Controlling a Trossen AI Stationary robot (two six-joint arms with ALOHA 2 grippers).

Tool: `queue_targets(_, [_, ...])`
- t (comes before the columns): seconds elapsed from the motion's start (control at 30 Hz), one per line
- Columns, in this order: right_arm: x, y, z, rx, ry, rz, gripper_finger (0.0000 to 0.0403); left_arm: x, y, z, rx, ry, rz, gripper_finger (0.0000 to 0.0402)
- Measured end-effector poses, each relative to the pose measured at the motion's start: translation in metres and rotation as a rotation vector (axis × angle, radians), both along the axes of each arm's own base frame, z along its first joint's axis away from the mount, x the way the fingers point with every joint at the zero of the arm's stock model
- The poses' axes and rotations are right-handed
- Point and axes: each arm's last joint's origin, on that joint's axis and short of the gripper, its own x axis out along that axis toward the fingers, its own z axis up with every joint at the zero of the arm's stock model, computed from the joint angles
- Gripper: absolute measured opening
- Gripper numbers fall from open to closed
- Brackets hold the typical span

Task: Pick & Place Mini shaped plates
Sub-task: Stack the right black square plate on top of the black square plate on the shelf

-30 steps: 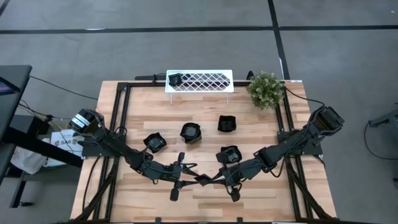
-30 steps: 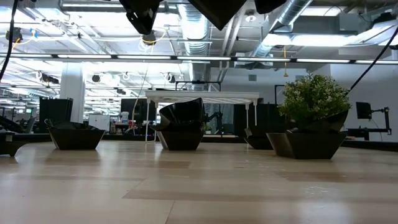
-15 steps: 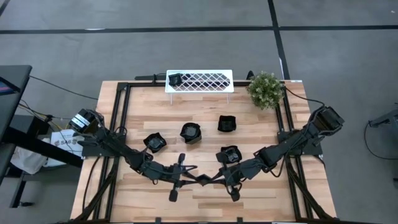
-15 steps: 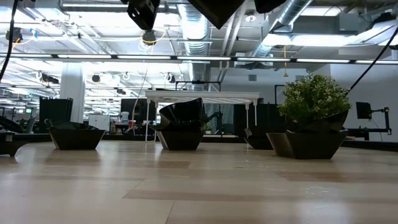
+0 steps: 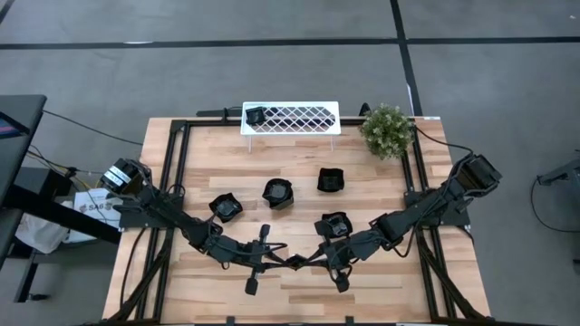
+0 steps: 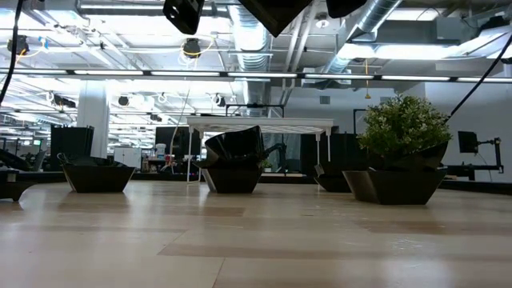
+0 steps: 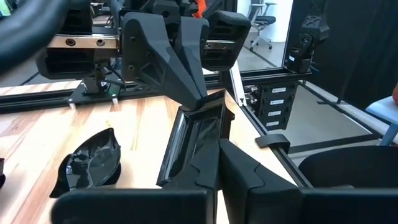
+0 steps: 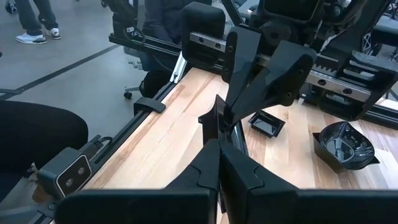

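A flat square black mini plate [image 7: 194, 134] stands on edge in mid-air over the near middle of the table, between my two grippers. My left gripper [image 5: 283, 260] comes from the left and my right gripper [image 5: 306, 261] from the right; both are shut on it. Four deeper black plates [image 5: 226, 207], [image 5: 278, 193], [image 5: 332, 180], [image 5: 335, 225] rest on their bases on the wooden table. One more plate [image 5: 256, 116] sits on the left end of the white lattice rack [image 5: 299, 118]. My left gripper pinches the plate's near edge [image 7: 210, 154] between its two fingers, which run level from the table's left. The plate stands on edge, lifted clear of the table. My right gripper pinches the opposite edge [image 8: 219, 134] of the same plate between its two fingers, level from the table's right. In the left wrist view its fingers [image 7: 186, 74] close on that far edge [image 7: 211, 99].
A potted plant [image 5: 387, 129] stands at the far right corner. Black frame rails [image 5: 177, 163] run along the table's left and right sides. Bare wood lies near the front edge [image 5: 290, 303].
My left gripper has shut on the plate that my right gripper holds. The plate and my right gripper have stayed where they were.
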Motion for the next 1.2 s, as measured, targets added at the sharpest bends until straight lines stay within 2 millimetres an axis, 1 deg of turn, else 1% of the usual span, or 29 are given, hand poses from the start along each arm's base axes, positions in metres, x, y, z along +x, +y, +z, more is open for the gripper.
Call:
queue_targets(0.1, [0.0,0.0,0.0,0.0,0.0,-0.003,0.0024,0.0,0.0,0.0,0.0,-0.003,0.006,0.0008])
queue_targets(0.4, [-0.004,0.006,-0.001,-0.067,-0.015,0.033,0.0122,0.0,0.0,0.0,-0.006,0.001,-0.012,0.0007])
queue_targets(0.47, [-0.005,0.007,0.0,-0.1,-0.027,0.017,0.0138,0.0,0.0,0.0,-0.006,0.001,-0.013,0.0009])
queue_targets(0.57, [-0.008,0.011,0.0,-0.166,-0.049,-0.066,0.0154,0.0,0.0,0.0,-0.005,0.001,-0.01,0.0007])
queue_targets(0.7, [-0.015,0.018,0.001,-0.28,-0.076,-0.2,0.0163,0.0,0.0,0.0,-0.012,0.003,-0.01,0.0008])
queue_targets(0.83, [-0.024,0.026,0.001,-0.361,-0.095,-0.299,0.0164,-0.001,-0.001,-0.001,0.001,0.015,0.001,0.0008])
queue_targets(1.03, [-0.038,0.035,0.0,-0.464,-0.093,-0.462,0.0159,-0.002,0.004,-0.005,0.065,0.034,0.112,0.0009])
queue_targets(1.13, [-0.043,0.038,-0.004,-0.483,-0.07,-0.455,0.0155,-0.002,0.005,-0.002,0.079,0.022,0.163,0.0008])
queue_targets(1.2, [-0.047,0.04,-0.009,-0.473,-0.062,-0.433,0.015,-0.004,0.008,0.005,0.082,0.017,0.193,0.0007])
